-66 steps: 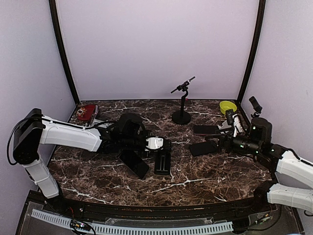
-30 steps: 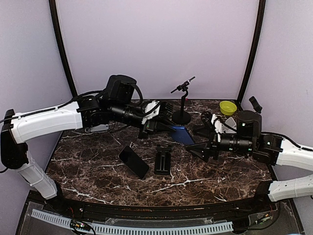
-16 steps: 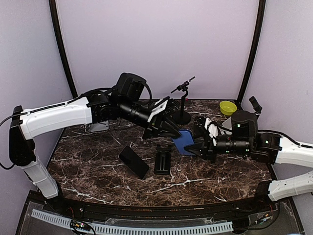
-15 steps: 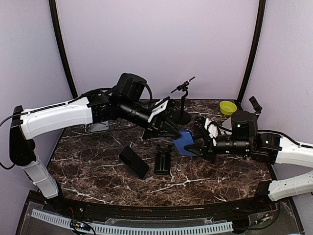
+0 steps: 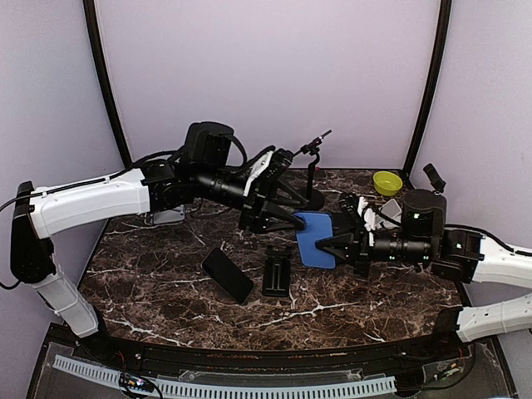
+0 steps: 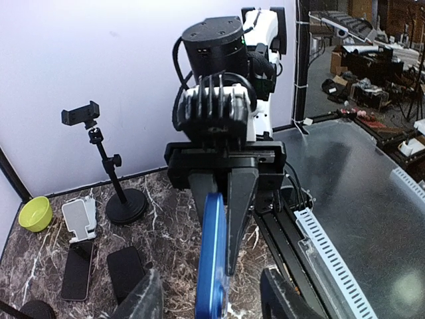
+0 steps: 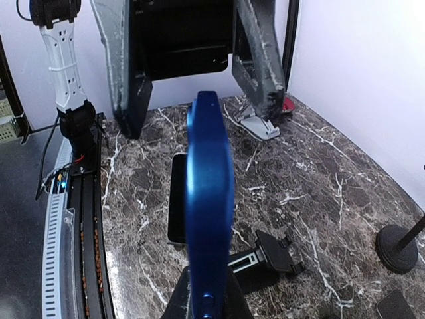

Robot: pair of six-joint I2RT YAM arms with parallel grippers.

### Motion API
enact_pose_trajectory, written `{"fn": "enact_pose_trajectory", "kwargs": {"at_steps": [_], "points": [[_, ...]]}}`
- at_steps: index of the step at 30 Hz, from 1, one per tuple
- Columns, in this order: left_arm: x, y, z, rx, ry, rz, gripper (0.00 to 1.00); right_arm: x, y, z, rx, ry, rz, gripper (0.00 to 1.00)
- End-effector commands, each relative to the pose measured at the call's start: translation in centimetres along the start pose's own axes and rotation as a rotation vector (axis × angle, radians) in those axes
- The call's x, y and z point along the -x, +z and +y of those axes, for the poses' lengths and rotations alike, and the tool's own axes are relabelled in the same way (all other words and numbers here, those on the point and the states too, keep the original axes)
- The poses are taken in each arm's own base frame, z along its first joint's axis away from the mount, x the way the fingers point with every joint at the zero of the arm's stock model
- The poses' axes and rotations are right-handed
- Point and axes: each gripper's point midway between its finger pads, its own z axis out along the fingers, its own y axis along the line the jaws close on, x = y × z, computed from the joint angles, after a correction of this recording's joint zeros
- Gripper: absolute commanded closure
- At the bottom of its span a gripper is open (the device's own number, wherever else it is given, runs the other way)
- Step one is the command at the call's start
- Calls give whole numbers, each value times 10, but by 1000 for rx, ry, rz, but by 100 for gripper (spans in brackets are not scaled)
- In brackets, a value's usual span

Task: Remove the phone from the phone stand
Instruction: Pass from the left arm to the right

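Right wrist: phone [image 7: 209, 199] edge-on, long axis twd L hand [image 7: 199, 116].

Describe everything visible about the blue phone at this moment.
The blue phone is a slim, glossy slab with rounded corners and edges. It hangs in the air above the marble table, between the two arms, a broad face turned up toward the overhead camera. The right claw is shut on one end. The left claw stands open to either side, not touching it.

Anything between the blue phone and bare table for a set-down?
Right gripper grips the blue phone. The open left gripper straddles its far end, and the black stand lies on the table just left of it.
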Motion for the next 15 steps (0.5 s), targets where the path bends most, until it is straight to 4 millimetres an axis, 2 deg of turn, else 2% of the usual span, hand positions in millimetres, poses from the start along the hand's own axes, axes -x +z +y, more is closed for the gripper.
{"fn": "enact_pose_trajectory", "kwargs": {"at_steps": [1,9,15], "points": [[40,-26,-4,35,38,-159,48,57,-21,-2,-26,0,-248,100],[41,-25,-7,3,-65,-292,48,96,-61,-6,-70,20,-516,100],[45,-10,-13,-65,-113,-338,51,105,-68,-4,-41,40,-577,100]]}}
